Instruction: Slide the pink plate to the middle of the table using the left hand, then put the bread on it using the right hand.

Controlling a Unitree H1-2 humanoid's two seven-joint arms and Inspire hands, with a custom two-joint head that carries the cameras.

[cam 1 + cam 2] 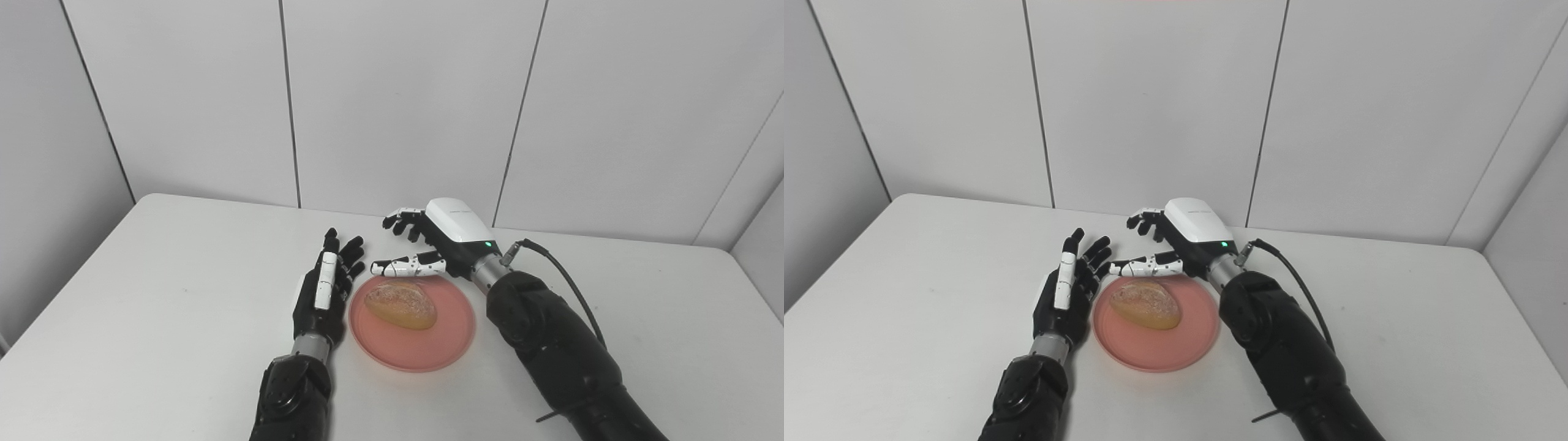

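The pink plate [422, 349] lies near the middle of the white table, and the golden bread roll [401, 305] rests on its far left part. My left hand [324, 288] stands just left of the plate's rim, open, with its fingers stretched away from me. Behind the plate hovers my right hand [429, 242], open; its thumb reaches left just above the bread's far edge and its other fingers curl higher up. Neither hand holds anything.
The white table [153, 294] stretches wide on both sides of the plate. A panelled wall stands right behind its far edge. A black cable [566, 278] loops off my right wrist.
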